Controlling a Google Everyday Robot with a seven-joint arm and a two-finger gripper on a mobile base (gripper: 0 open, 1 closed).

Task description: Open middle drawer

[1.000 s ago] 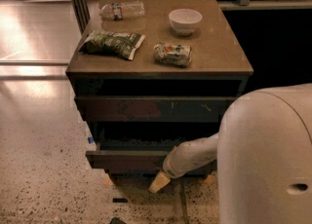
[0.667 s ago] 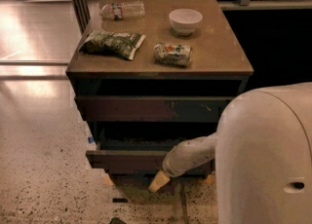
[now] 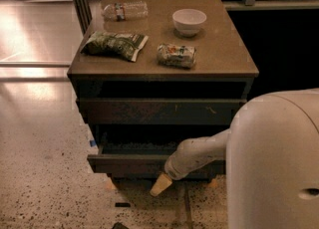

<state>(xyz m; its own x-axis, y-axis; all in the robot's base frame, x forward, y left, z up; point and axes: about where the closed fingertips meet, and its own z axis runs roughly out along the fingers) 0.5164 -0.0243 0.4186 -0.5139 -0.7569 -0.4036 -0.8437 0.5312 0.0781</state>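
Now the dark brown middle drawer (image 3: 130,165) sits partly out. The cream gripper (image 3: 160,185) hangs just below its front; I cannot tell its grip.

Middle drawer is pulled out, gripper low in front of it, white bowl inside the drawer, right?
No. The camera view shows the white bowl on the cabinet top, not in the drawer. The middle drawer is pulled out, the gripper low in front of it.

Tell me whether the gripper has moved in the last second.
No. Against the table, the gripper stays in the same spot, just below the front of the middle drawer.
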